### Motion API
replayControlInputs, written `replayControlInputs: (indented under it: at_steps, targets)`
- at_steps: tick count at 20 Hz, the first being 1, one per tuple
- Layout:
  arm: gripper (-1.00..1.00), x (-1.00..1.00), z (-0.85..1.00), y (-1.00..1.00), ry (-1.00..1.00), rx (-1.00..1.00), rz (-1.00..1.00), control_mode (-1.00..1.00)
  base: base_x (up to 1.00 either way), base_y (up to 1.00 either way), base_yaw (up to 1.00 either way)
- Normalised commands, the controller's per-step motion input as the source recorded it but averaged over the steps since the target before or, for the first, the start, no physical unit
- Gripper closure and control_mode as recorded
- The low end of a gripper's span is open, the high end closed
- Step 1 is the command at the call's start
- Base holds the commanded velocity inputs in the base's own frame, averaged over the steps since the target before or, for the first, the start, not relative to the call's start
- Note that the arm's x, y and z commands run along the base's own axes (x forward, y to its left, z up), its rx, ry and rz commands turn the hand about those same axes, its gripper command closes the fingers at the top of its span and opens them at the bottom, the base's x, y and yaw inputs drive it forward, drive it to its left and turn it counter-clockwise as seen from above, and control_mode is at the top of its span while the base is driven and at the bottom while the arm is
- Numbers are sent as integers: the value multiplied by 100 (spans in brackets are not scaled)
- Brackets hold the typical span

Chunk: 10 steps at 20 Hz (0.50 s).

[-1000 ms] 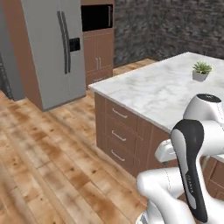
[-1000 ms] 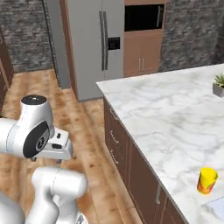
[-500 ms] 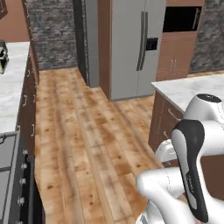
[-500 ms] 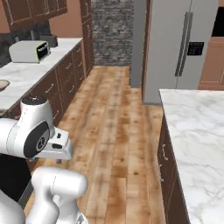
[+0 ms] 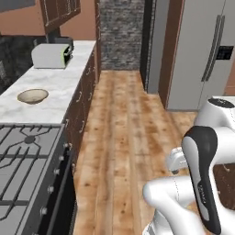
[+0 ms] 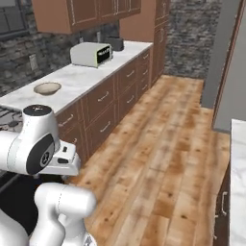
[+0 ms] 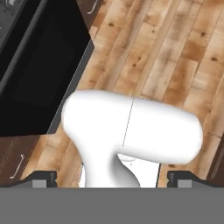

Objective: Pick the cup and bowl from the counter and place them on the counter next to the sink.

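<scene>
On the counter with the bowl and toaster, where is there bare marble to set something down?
The counter is bare between the bowl and the toaster, and along its front edge beside the bowl. A narrow strip lies between the bowl and the stove. The far end, around the toaster and a dark appliance behind it, is crowded.

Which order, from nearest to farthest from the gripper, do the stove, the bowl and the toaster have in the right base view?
1. Stove: at the left edge, beside the arm, nearest the gripper.
2. Bowl: on the counter, just beyond the stove.
3. Toaster: farther along the same counter.
</scene>
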Motion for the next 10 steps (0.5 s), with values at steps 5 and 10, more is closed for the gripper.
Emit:
replayControlInputs:
  at_steps: [5, 10]
  targets:
    - [-100, 0, 0, 0, 0, 0, 0, 100, 100, -44, 28]
    - [-100, 0, 0, 0, 0, 0, 0, 100, 100, -59, 29]
